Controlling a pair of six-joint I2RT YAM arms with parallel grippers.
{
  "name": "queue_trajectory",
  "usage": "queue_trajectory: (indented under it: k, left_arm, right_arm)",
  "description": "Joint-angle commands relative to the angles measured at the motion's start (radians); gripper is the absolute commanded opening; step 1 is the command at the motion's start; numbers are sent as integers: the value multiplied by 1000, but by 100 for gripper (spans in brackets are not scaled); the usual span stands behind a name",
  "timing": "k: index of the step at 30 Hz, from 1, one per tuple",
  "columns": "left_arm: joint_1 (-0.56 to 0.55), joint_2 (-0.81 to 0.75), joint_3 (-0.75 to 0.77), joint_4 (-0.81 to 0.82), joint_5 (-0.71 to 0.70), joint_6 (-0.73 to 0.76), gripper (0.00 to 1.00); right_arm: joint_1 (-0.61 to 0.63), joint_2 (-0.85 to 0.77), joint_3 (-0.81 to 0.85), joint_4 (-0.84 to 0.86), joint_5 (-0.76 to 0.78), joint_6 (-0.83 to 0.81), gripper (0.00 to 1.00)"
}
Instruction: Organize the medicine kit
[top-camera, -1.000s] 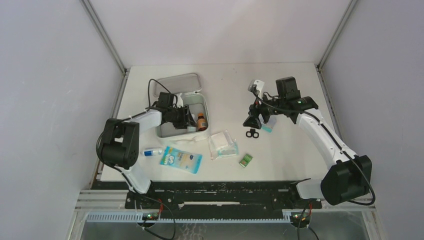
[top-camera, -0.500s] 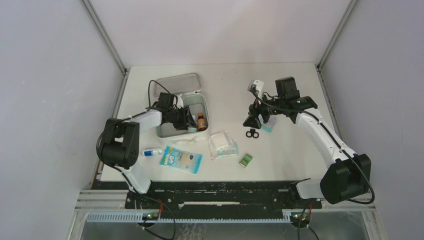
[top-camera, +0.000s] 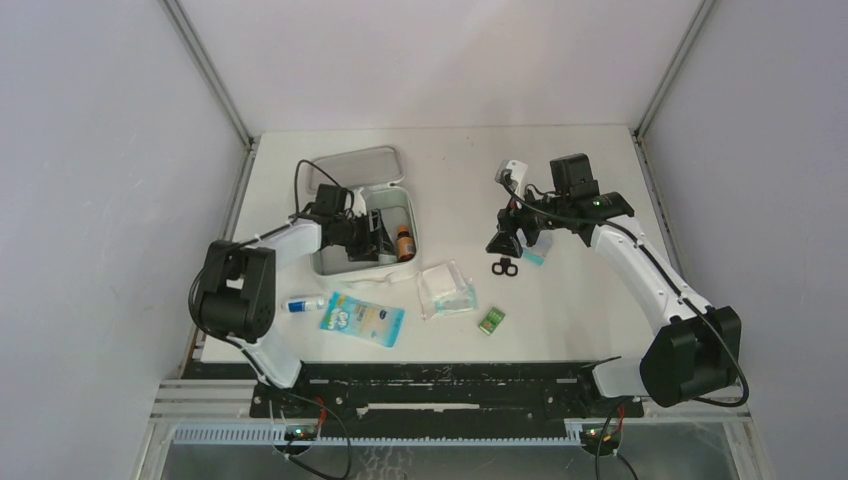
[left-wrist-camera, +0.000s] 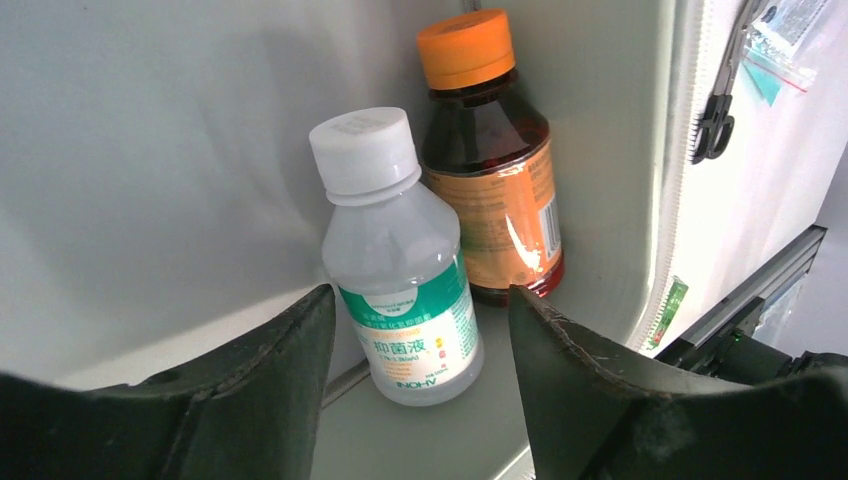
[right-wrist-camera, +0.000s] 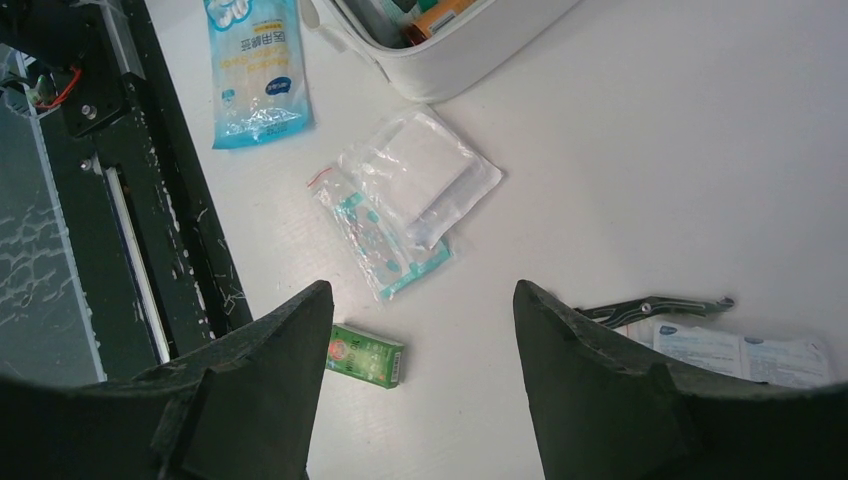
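Note:
The medicine kit (top-camera: 337, 267), a white zip case, lies open at the left with its grey lid (top-camera: 352, 168) folded back. My left gripper (top-camera: 378, 238) reaches inside it. In the left wrist view its jaws (left-wrist-camera: 420, 300) stand open on either side of a clear bottle (left-wrist-camera: 400, 270) with a white cap, with a gap on both sides. That bottle lies on its side in the case's corner beside a brown bottle (left-wrist-camera: 495, 170) with an orange cap. My right gripper (top-camera: 507, 240) hangs open above the table at the right, holding nothing (right-wrist-camera: 422, 292).
Black scissors (top-camera: 505, 266) and a teal-edged packet (top-camera: 535, 256) lie below the right gripper. Clear bags (top-camera: 445, 288), a small green box (top-camera: 491, 320), a blue-and-white flat packet (top-camera: 362, 319) and a small tube (top-camera: 303, 303) lie near the front edge.
The left gripper's jaws have spread apart off the clear bottle, which stays lying in the case. The right arm has not moved.

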Motion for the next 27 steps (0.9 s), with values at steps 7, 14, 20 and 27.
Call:
queue_trajectory:
  k: [7,14,20,27]
  left_arm:
    - [1,-90,36,-25,-1,46,77]
    - [3,-142,55,-51,-70,122,84]
    - [2,-220,67,-48,-128,191,89]
    - [2,-370,40,-6,-216,279,99]
  right_arm:
    - [-4,5,1,23,0,-17,66]
    - [-4,0,0,19,-2,-23,67]
    - [-4,-9,0,10,-1,-29,68]
    - [-4,-34,0,-33,2,-79,75]
